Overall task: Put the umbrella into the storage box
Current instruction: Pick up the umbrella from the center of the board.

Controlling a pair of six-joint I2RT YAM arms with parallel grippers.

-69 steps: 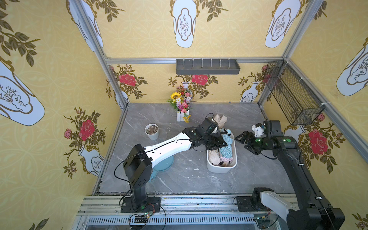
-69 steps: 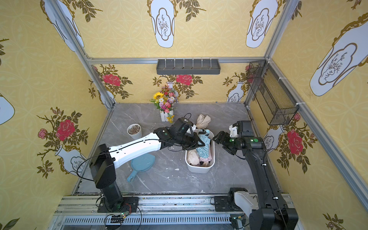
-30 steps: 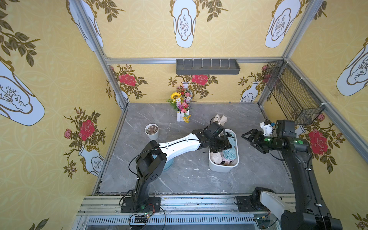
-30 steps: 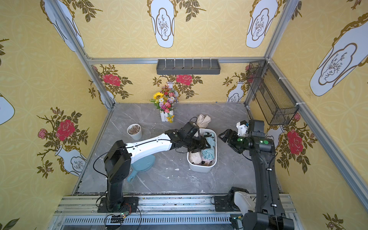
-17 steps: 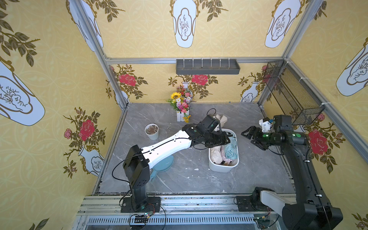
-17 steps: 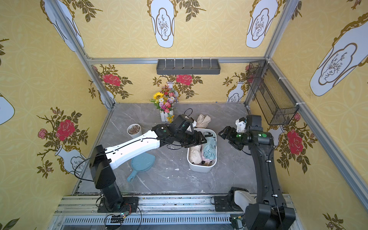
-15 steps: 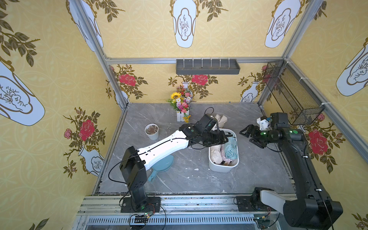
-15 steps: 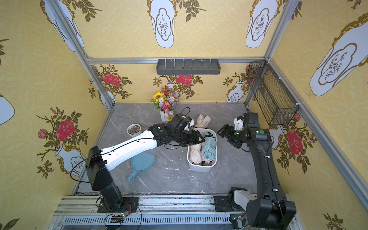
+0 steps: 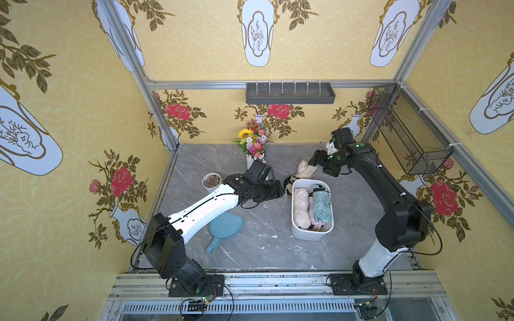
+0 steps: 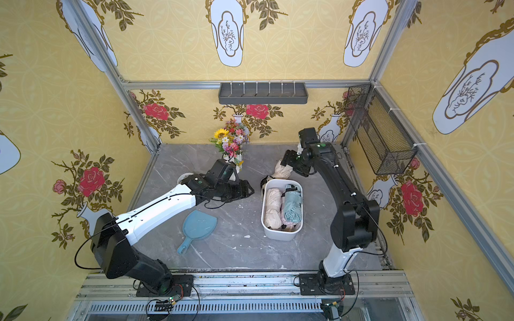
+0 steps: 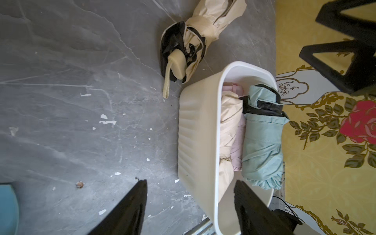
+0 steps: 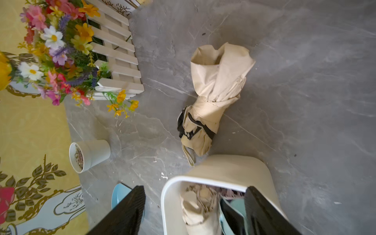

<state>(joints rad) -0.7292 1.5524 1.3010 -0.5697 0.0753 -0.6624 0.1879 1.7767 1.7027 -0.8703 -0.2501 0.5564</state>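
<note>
Crumpled cream fabric umbrella [image 9: 304, 169], folded, lies on grey marble tabletop [image 9: 250, 250] just ahead of right gripper [image 9: 315, 161], beside smooth white oblong storage box [image 9: 311, 235]. Both jaws wide, empty; left gripper [image 9: 279, 190] faces box's long wall.

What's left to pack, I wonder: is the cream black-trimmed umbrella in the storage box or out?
Out. The cream umbrella lies on the table beside the far end of the storage box, outside its rim.

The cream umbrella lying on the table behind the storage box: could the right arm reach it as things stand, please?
Probably yes. The right gripper is open and hangs beside the cream umbrella, which lies uncovered on the table outside the storage box; nothing stands between them.
</note>
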